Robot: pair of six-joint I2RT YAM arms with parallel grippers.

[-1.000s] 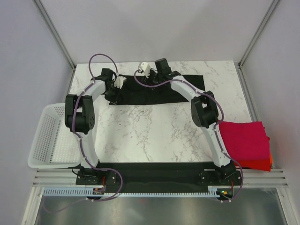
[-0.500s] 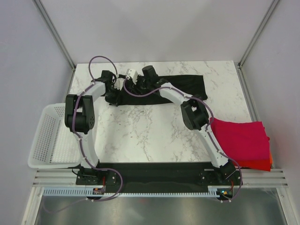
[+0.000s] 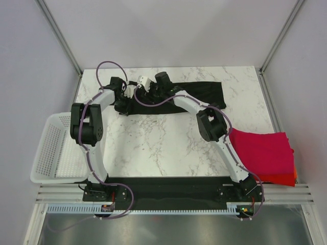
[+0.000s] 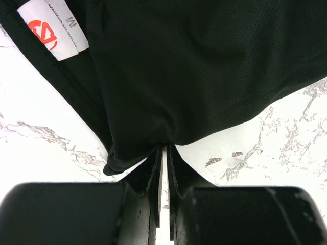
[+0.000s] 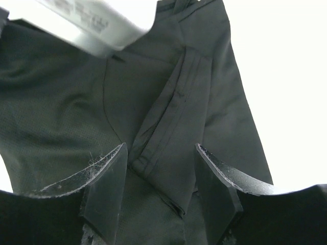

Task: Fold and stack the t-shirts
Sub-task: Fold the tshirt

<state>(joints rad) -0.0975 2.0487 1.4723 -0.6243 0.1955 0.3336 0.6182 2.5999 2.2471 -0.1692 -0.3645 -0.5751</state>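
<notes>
The black t-shirt (image 3: 199,92) lies spread along the far side of the marble table. My left gripper (image 3: 124,103) is at its left end. In the left wrist view the jaws (image 4: 164,148) are pinched on the edge of the black cloth (image 4: 194,66), close to a white neck label (image 4: 53,28). My right gripper (image 3: 152,92) hovers over the shirt's left part. In the right wrist view it (image 5: 161,153) is open, its fingers either side of a folded ridge of the shirt (image 5: 173,132). A folded magenta-red shirt (image 3: 265,150) lies on an orange-red one (image 3: 283,179) at the right edge.
A white mesh basket (image 3: 51,148) hangs off the table's left edge. Metal frame posts stand at the far corners. The arm bases sit on a black strip at the near edge (image 3: 168,189).
My right gripper has moved left across the black shirt, close to the left gripper. The shirt's right part is about as wide as before. The left gripper has stayed put.
</notes>
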